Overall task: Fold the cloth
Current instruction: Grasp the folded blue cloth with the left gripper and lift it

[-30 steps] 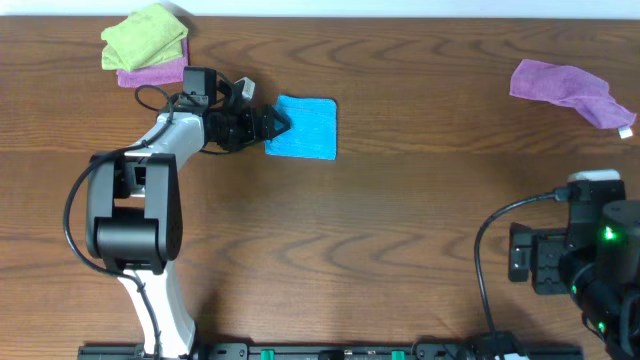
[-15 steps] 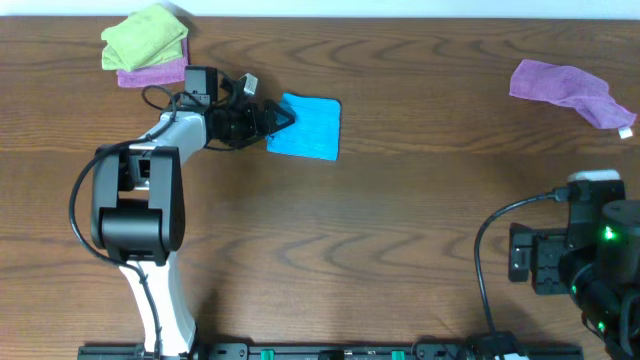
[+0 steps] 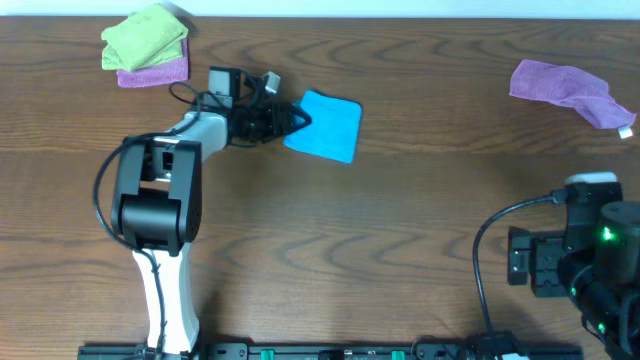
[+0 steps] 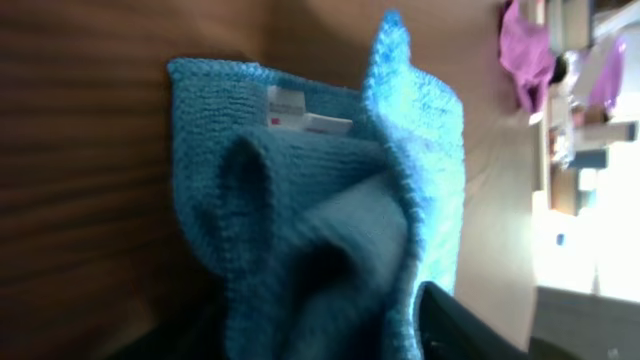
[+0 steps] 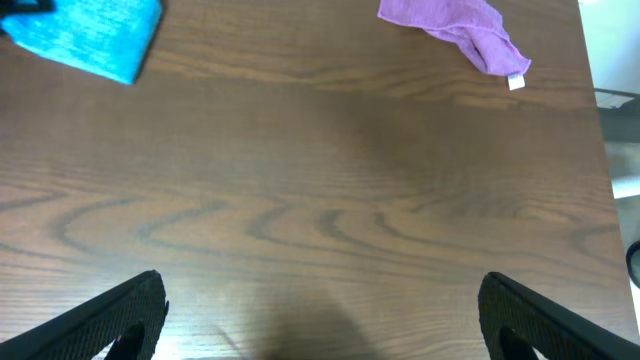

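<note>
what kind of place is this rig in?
Likely a robot lab bench: left arm and right arm mounted at a wooden table, with cloths laid out: blue cloth, purple cloth, lime cloth.

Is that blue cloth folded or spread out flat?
Spread out flat: the blue cloth lies open on the table, one edge pinched by the left gripper.

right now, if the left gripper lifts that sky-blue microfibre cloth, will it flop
Probably floppy: the sky-blue microfibre cloth bunches into soft folds at the left gripper. Likely light, it looks thin; the fuzzy pile should resist slipping.
</note>
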Motion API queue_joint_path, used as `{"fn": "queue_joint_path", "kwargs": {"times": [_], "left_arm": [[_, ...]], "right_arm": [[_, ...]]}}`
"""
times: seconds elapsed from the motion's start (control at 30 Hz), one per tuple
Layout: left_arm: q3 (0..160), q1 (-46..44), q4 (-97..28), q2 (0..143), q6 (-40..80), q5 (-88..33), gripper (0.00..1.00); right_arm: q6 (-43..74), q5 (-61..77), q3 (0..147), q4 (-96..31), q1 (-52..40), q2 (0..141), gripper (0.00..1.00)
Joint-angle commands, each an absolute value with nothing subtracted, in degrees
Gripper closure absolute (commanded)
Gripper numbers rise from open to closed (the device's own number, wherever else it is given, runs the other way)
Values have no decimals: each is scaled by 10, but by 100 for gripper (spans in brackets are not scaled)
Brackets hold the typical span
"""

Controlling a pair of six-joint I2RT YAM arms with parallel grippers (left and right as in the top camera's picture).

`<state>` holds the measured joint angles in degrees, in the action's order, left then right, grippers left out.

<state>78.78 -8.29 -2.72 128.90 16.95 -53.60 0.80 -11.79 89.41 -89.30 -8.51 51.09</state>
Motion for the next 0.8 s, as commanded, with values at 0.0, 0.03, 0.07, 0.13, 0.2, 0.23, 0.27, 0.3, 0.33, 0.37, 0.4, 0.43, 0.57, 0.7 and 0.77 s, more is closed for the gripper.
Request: {"fn": "queue_joint_path", "kwargs": {"times": [0.0,0.03,0.07,0.13,0.2,0.23,0.27,0.3,0.33,0.37,0.4,0.43,0.57,0.7,0.77], "left_arm": [[750,-114,-54,1357,174,-437,70],[750,-119,-53,1359,174,-432,86],[750,-123,-52,1360,175,-431,94],[750,-129,-45,1364,183,-431,94],[751,-129,-41,1364,182,-431,94],[758,-125,-42,1364,182,-434,94],[764,-121,-42,1364,182,-442,94],[773,-116,-43,1364,182,-452,94],[786,-111,-48,1363,182,-460,94],[799,-107,-57,1362,182,-461,94],[814,-104,-71,1361,178,-461,94],[838,-99,-94,1360,166,-461,94],[972,-84,-247,1355,88,-419,95],[1108,-72,-381,1355,15,-347,94],[1178,-64,-434,1355,-15,-316,94]], "right_arm": [[1,-116,891,-896,-81,509,1],[1,-116,891,-896,-81,509,1],[1,-116,891,-896,-81,509,1],[1,-116,891,-894,-81,509,1],[2,-115,891,-894,-81,509,1],[2,-115,891,-894,-84,509,1],[2,-114,891,-894,-86,509,1],[2,-114,891,-894,-89,509,1],[2,-114,891,-894,-91,509,1],[2,-113,891,-894,-91,509,1],[2,-111,891,-894,-92,509,1],[2,-109,891,-894,-92,509,1],[3,-105,891,-894,-92,509,1],[4,-104,891,-894,-92,509,1],[4,-104,891,-894,-92,509,1]]}}
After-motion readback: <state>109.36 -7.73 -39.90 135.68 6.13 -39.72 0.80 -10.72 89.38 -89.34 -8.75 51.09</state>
